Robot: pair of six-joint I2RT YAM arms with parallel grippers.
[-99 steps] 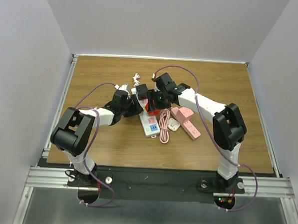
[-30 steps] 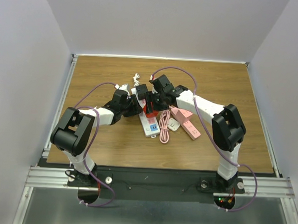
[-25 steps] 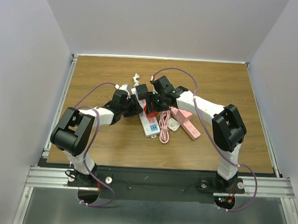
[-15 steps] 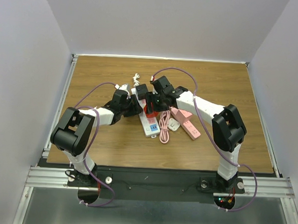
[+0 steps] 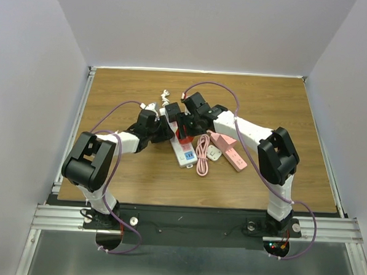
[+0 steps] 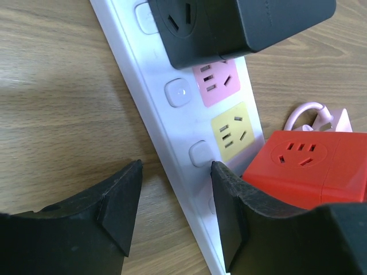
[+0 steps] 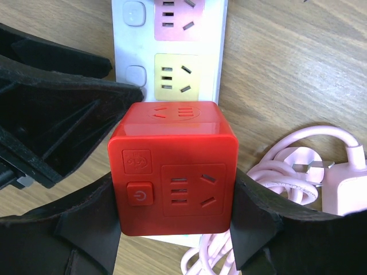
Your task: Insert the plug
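A red cube plug [image 7: 175, 166] sits between my right gripper's fingers [image 7: 255, 220], which are shut on its sides. It stands over the white power strip [image 7: 221, 51], just below the yellow socket [image 7: 175, 74]; its prongs are hidden. In the top view my right gripper [image 5: 185, 130] holds the cube [image 5: 183, 136] on the strip [image 5: 184, 151]. My left gripper [image 6: 175, 212] is open and straddles the strip's [image 6: 155, 109] left edge, with one finger [image 6: 123, 200] over the table and the other on the strip beside the cube [image 6: 304, 166]. It also shows in the top view [image 5: 166, 132].
A black adapter [image 6: 229, 26] is plugged into the strip's far end, above a pink socket [image 6: 215, 83]. A pink power strip [image 5: 230, 150], a coiled pink cable [image 5: 203, 156] and its white plug [image 5: 214, 153] lie to the right. A white cord lies behind.
My right gripper has shifted a little to the left and away with the red cube, staying over the white strip. The left arm has barely moved.
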